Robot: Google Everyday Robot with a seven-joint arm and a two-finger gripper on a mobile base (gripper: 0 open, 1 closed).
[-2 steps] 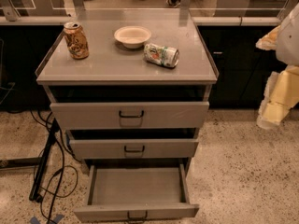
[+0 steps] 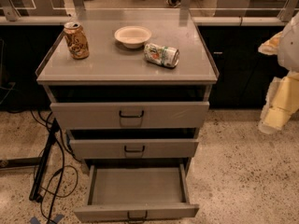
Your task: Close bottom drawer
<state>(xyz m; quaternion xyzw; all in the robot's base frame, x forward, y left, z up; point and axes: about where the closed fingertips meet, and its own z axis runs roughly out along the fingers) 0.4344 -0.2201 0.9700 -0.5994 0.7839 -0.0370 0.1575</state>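
The bottom drawer (image 2: 135, 212) of the grey metal cabinet is pulled far out toward me. Its inside (image 2: 135, 185) is bare, and its small dark loop handle (image 2: 137, 215) sits at the lower edge of the view. The middle drawer (image 2: 134, 149) and the top drawer (image 2: 130, 115) stick out a little. My gripper (image 2: 280, 101), a pale yellow and white shape, hangs at the right edge of the view. It is well to the right of the cabinet, above the height of the cabinet top, and touches nothing.
On the cabinet top (image 2: 107, 64) stand an upright can (image 2: 76, 40), a white bowl (image 2: 133, 35) and a can lying on its side (image 2: 161, 55). Black cables and a stand leg (image 2: 44, 167) lie on the speckled floor at the left. Dark counters run behind.
My gripper has sunk slightly at the right edge. The drawers and the things on top have not moved.
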